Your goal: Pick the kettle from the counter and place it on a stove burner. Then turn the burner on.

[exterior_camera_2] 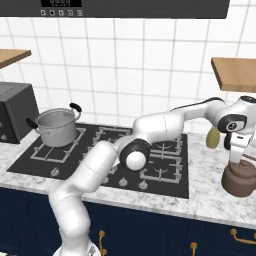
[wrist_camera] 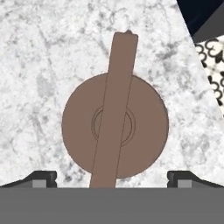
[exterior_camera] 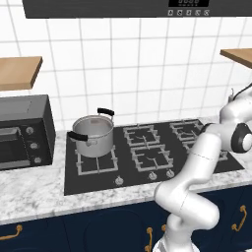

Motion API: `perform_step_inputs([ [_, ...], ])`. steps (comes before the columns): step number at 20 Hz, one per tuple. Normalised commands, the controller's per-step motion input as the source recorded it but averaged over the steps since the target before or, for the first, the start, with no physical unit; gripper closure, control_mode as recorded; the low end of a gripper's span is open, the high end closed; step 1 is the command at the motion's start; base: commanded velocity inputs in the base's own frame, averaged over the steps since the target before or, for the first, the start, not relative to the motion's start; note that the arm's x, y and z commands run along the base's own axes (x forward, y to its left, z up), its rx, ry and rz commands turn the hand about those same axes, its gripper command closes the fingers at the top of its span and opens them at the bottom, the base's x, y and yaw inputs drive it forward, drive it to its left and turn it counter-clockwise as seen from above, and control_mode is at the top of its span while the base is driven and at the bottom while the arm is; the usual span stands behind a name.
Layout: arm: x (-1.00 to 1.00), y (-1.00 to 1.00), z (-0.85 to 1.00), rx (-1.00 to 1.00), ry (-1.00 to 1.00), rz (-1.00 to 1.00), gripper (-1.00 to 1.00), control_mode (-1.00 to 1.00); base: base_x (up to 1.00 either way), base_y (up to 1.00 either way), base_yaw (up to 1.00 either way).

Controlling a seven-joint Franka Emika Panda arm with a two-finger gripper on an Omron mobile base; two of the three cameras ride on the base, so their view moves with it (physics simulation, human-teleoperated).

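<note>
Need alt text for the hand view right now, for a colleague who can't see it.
Looking straight down on the brown kettle on the marble counter, its handle running nearly vertical across the lid. The open gripper hangs above, fingertips flanking the kettle.

1. White arm (exterior_camera_2: 150, 127) rising from the base, bent at the elbow, stretched far out to its right.
2. Wrist turned down, hand pointing straight at the tabletop.
3. Claw (wrist_camera: 112, 178) spread wide, jaws at full gap, nothing gripped between them.
4. Dark fingertips (wrist_camera: 41, 177) level with each other at either side of the hand view, touching nothing.
5. Claw hanging directly above the kettle (wrist_camera: 144, 127), with its handle running between the fingertips.
</note>
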Motion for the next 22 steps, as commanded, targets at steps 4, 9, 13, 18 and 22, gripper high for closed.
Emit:
perform_step_inputs([
  [4, 0.02, -0.01, -0.14, 0.00, 0.01, -0.08, -1.00, -1.00, 0.00, 0.00, 0.00],
  [9, 0.04, 0.00, -0.14, 0.00, 0.07, -0.06, -1.00, -1.00, 0.00, 0.00, 0.00],
  [13, 0.00, 0.00, 0.00, 0.00, 0.00, 0.00, -1.00, -1.00, 0.00, 0.00, 0.00],
  [18, 0.00, 0.00, 0.00, 0.00, 0.00, 0.00, 1.00, -1.00, 0.00, 0.00, 0.00],
  [22, 0.00, 0.00, 0.00, 0.00, 0.00, 0.00, 1.00, -1.00, 0.00, 0.00, 0.00],
])
